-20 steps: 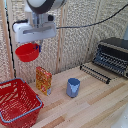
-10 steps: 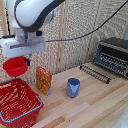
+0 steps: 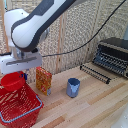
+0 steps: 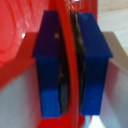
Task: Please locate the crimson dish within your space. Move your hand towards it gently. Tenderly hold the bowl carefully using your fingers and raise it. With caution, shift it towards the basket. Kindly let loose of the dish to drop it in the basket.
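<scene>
The crimson dish [image 3: 12, 80], a small bright red bowl, hangs just above the red wire basket [image 3: 20, 107] at the exterior view's left. My hand [image 3: 22, 75], a white block under the thick white arm, sits right over the bowl's rim, shut on it. The wrist view shows the two blue fingers [image 4: 92, 60] pressed against either side of the thin red rim [image 4: 70, 60], with the bowl's inside [image 4: 17, 35] beside them. The fingertips themselves show at the bowl's rim in the exterior view.
An orange box [image 3: 43, 81] stands upright next to the basket. A blue cup [image 3: 73, 87] sits on the wooden table [image 3: 95, 107]. At the exterior view's right are a black toaster oven [image 3: 113, 56] and a dark rack [image 3: 96, 73] in front of it.
The arm has swung towards the exterior view's left and come down, carrying the bowl from above the orange box to just over the basket.
</scene>
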